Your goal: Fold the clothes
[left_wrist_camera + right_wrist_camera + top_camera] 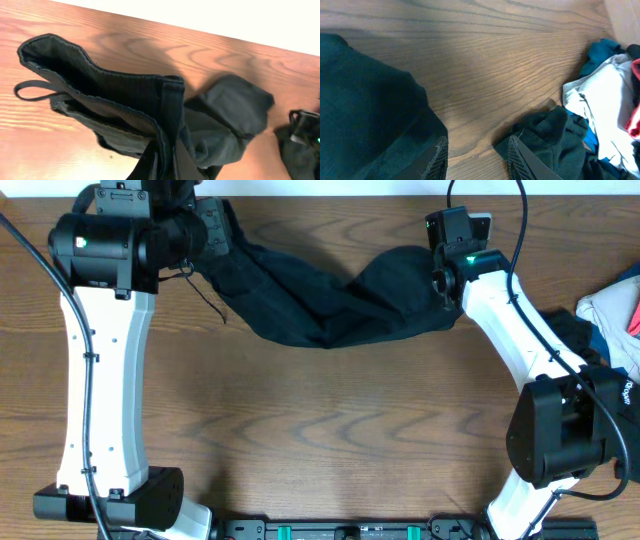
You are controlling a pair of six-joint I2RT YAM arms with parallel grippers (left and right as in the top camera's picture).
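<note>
- The black garment [330, 295] lies stretched across the far part of the counter [320, 430], from the left tool [208, 230] to the right tool [445, 280].
- Its left end is raised off the wood up to the left tool. The middle sags to the counter and the right end lies in a rumpled heap.
- In the left wrist view the garment [125, 100] shows a ribbed waistband standing open. The cloth gathers up into the left tool [165, 167] at the bottom edge, which is pressed together on it.
- A thin cord [35, 87] loops out of the waistband on the left. From above, the cord [205, 295] hangs down to the counter.
- The right tool [477, 150] is spread, with bare wood showing between its fingers [520, 160] and nothing pinched.
- The black garment [365, 110] lies just left of the right tool's left finger; whether they touch I cannot tell.
- A pile [610, 310] of other clothes sits at the right edge of the counter, well apart from the black garment.
- In the right wrist view it holds a white garment [600, 105] with blue and pink-red cloth around it, and a dark garment [555, 140] on its near side, close to the right finger.
</note>
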